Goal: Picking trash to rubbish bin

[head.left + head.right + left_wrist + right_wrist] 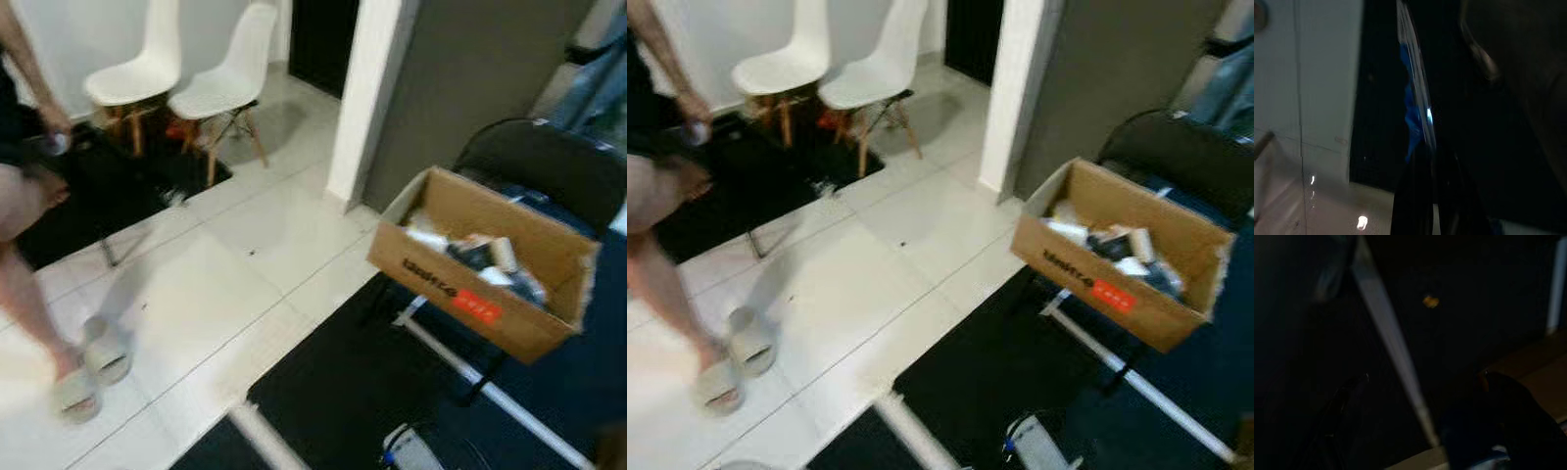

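Looking down, I saw open white tile floor [245, 255] running from the middle to the far left, edged near me by a black mat [362, 392]. My left tool [1422, 196] hung over that mat's edge, fingers closed on a piece of clear and blue plastic; my right tool's state I could not tell. The cardboard box [460, 284] of trash stood right. A person's legs [29, 294] crossed left, before two white chairs [186, 78].
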`<state>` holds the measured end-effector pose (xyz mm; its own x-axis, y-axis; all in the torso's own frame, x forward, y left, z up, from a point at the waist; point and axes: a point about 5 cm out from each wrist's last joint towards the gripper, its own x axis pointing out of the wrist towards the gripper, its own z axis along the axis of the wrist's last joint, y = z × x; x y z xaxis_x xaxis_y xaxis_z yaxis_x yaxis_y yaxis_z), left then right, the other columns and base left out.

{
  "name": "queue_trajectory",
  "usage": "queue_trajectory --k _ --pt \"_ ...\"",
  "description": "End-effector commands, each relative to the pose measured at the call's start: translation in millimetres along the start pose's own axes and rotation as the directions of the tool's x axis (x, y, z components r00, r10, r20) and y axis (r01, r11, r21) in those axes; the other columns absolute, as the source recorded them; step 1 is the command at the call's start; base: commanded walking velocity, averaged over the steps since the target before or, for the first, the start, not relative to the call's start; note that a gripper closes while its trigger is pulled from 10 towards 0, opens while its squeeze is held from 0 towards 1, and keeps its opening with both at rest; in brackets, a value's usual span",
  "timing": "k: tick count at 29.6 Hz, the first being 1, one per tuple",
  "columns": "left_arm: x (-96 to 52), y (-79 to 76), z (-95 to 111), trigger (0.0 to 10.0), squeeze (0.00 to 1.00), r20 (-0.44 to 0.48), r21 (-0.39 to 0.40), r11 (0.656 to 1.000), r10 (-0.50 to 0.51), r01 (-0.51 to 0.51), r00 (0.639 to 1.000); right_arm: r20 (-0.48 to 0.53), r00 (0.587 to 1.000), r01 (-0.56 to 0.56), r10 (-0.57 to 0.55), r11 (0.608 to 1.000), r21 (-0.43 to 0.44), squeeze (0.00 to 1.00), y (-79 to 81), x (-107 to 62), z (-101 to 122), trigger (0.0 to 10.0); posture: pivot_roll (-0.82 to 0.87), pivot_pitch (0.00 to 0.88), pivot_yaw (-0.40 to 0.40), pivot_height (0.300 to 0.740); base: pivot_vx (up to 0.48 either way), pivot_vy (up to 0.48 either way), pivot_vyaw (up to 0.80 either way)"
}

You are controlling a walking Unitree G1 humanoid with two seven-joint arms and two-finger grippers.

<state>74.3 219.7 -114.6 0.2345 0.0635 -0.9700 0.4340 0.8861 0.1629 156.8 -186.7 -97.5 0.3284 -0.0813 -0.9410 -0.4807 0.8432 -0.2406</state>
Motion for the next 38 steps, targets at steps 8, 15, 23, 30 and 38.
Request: queue_trajectory --k 8,15,23,30,38 --pt "-0.1 1.5 0.8 10.0 0.00 0.008 -0.034 0.999 0.011 -0.011 1.000 -0.015 1.000 -0.005 0.005 1.000 0.001 0.00 -0.2 0.0 -4.5 10.0 0.06 0.084 -0.010 0.740 0.000 0.000 -0.77" --pt "-0.1 1.6 0.2 10.0 0.00 0.008 -0.040 0.999 0.013 -0.012 1.000 -0.016 1.000 -0.006 0.006 1.000 0.003 0.00 0.2 0.0 -4.8 10.0 0.06 0.092 -0.009 0.740 0.000 0.000 -0.78" --pt "-0.2 1.2 -0.7 10.0 0.00 0.010 -0.055 0.998 0.025 -0.024 1.000 -0.019 1.000 -0.007 0.007 1.000 -0.003 0.00 0.3 0.1 -5.9 10.0 0.07 0.094 -0.009 0.740 0.000 0.000 -0.77" --pt "-0.3 0.8 -0.8 10.0 0.00 0.018 -0.051 0.998 0.025 -0.024 1.000 -0.015 1.000 -0.008 0.007 1.000 -0.010 0.00 0.7 0.1 -6.1 10.0 0.07 0.092 -0.006 0.740 0.000 0.000 -0.78" --pt "-0.5 0.9 -2.3 10.0 0.00 0.014 -0.064 0.998 0.024 -0.023 1.000 -0.013 1.000 -0.004 0.004 1.000 -0.009 0.00 1.2 0.1 -6.2 10.0 0.07 0.098 -0.003 0.740 0.000 0.000 -0.78"
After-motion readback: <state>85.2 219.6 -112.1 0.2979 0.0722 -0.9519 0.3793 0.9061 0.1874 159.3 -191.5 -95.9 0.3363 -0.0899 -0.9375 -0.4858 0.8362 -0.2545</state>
